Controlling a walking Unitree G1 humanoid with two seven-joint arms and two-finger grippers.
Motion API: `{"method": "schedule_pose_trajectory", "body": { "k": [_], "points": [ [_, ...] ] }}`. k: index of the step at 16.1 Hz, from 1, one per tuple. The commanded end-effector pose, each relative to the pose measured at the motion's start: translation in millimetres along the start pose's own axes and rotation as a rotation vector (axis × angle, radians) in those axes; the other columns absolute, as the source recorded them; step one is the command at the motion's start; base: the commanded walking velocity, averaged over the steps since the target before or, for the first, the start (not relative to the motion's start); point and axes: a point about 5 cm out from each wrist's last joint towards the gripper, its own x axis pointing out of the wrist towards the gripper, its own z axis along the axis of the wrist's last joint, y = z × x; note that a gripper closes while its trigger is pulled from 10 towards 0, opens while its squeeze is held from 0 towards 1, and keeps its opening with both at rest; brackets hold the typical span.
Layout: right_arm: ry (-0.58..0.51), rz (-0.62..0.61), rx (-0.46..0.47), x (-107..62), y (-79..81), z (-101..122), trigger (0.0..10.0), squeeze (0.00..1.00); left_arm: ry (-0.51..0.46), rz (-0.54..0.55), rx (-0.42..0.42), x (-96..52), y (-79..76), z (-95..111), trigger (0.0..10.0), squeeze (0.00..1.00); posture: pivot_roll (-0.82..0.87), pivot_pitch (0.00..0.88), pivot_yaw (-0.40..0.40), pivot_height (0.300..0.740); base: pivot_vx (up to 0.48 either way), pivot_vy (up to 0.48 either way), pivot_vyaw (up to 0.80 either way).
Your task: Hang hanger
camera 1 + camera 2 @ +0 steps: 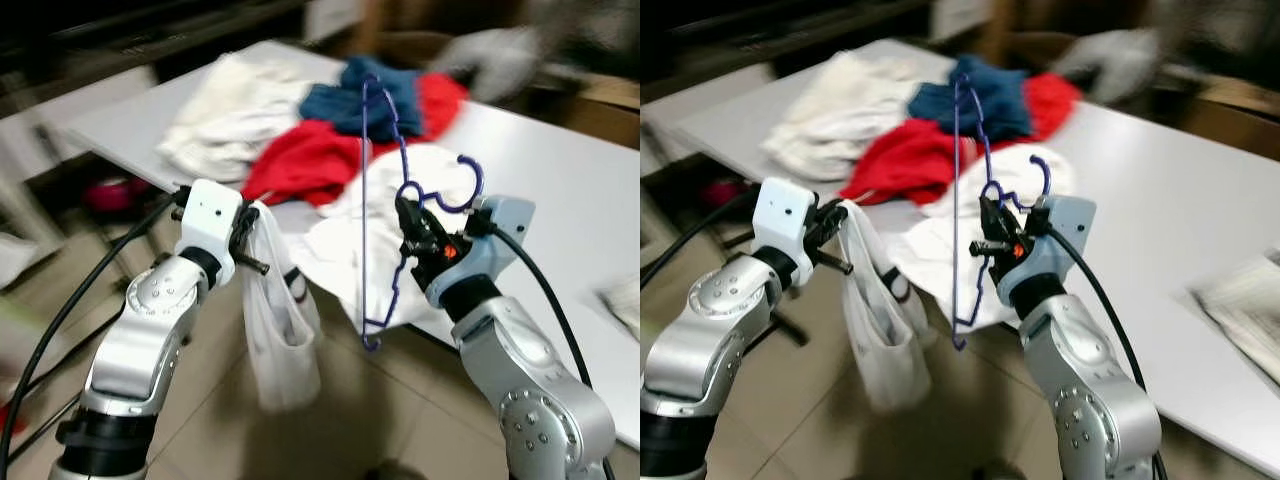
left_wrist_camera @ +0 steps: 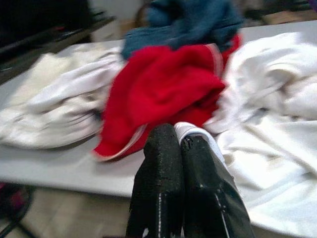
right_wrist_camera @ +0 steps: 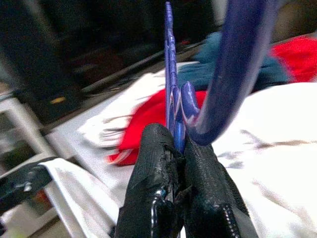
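The hanger is a thin wire one in deep blue-purple, and the right gripper has it up in the air over the near edge of the table. It hangs turned nearly edge-on to the head camera, so its frame reads as a long narrow loop running from a high tip above the clothes down to a low tip below the table edge. Its hook curls out to the robot's right, over the gripper's grey housing. Seen from the right wrist, the two black jaws are clenched on the wire just below the hook, with the thick blue curve of the hook sweeping up past them.

The left gripper is raised at about the same height off to the left, its jaws pressed together on a white garment, which droops from them like a limp bag toward the tiled floor. In the left wrist view a bit of white cloth peeks out between the closed black fingers.

Behind both arms the table carries a heap of laundry: a red garment in the middle, a dark blue one behind it, a cream pile to the left, and more white cloth spilling over the near edge beside the hanger. The whole scene is somewhat blurred.
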Motion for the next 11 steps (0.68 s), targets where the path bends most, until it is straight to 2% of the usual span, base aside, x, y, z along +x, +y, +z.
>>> {"method": "schedule_pose_trajectory", "body": {
  "k": [1, 11],
  "points": [
    [-0.012, -0.041, -0.014, -3.0, -6.4, 3, 10.0, 0.00, -0.026, -0.025, -0.001, 3.1, -5.2, 6, 10.0, 0.00, -0.03, 0.019, 0.018, 0.740, 0.000, 0.386, -0.80],
    [0.045, -0.117, -0.087, -12.8, -17.9, -9, 10.0, 0.00, -0.012, -0.017, -0.008, 4.4, -4.1, -1, 10.0, 0.00, -0.05, 0.011, 0.022, 0.740, 0.000, 0.387, -0.80]
  ]
}}
